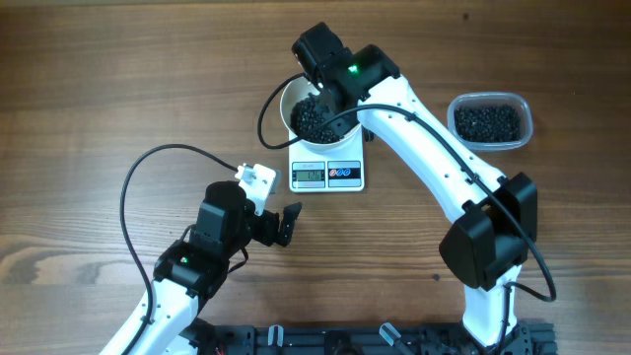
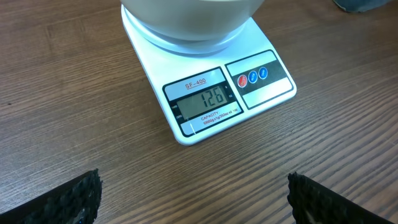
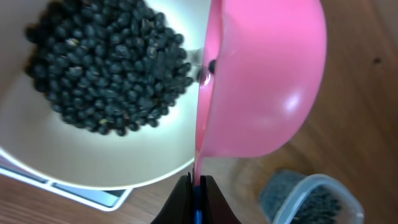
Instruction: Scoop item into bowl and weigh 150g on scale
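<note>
Black beans (image 3: 106, 68): heap sits in the white bowl (image 3: 37, 143), piled toward one side, with bare white wall around the rest. The beans are small, round and matte. One bean sits at the lip of the pink scoop (image 3: 267, 81).

The bowl stands on the scale (image 2: 205, 106), on the rear of the platform, and its base covers most of the top. The scale is white and square, and its front strip faces the left arm. The display (image 2: 208, 98) reads 126. Next to it are three small round buttons (image 2: 253, 77), one red and two blue.

The scoop is tipped on its side, open face toward the bowl, its edge over the bowl rim above the beans. The inside is not visible from the right wrist view, only the glossy pink outer shell.

Right claw (image 3: 196, 186): closed, black fingers pinching the thin blue handle of the scoop from below. In the overhead view the right arm reaches across from the right and its end sits over the bowl, hiding part of the rim.

Left claw (image 1: 281, 225): wide open and empty. It is low over the table (image 1: 118, 79), near the scale's front-left corner but not touching it. The left wrist view shows both finger pads at the bottom corners, with the scale front centred between them.

Clear plastic tub (image 1: 489, 120): to the right of the scale, well apart from it, with more black beans inside. It shows blurred at the lower right of the right wrist view.

The table is brown wood grain.
</note>
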Motion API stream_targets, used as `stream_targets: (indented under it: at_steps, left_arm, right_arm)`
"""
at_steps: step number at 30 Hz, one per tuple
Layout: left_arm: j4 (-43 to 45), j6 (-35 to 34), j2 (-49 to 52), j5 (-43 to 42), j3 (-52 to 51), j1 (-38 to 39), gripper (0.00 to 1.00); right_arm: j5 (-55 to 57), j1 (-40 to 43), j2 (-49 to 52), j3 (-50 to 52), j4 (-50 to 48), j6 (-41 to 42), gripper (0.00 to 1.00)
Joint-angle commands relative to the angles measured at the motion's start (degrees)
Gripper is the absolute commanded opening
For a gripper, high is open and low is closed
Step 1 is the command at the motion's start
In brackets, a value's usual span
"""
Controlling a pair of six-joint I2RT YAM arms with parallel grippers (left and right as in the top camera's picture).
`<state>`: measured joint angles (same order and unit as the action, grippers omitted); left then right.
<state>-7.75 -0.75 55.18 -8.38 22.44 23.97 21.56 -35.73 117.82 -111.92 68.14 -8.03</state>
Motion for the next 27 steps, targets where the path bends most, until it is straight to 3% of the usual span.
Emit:
stream_targets:
  at_steps: [1,10,15,22,27]
  left_arm:
    - [0.0,-0.6,-0.4,0.3,-0.2,-0.2,1.0]
    - [0.0,-0.6,-0.4,0.3,-0.2,-0.2,1.0]
    - [0.0,-0.6,-0.4,0.3,-0.2,-0.2,1.0]
    - [0.0,-0.6,-0.4,0.3,-0.2,-0.2,1.0]
    - [0.0,-0.6,-0.4,0.3,-0.2,-0.2,1.0]
  right_arm:
    - [2.8,-0.3,-0.2,-1.3,-0.4,-2.5,0.04]
    - [-12.3,5.0,-4.3,-1.4,-3.8,2.6,0.04]
    - [-24.3,20.9,-11.7,-1.3,2.4,6.7,0.05]
    - [-20.1,37.6,-11.8,3.0,15.8,5.1,0.04]
    - [-10.1,39.4,-11.6,13.2,14.3,5.2,0.04]
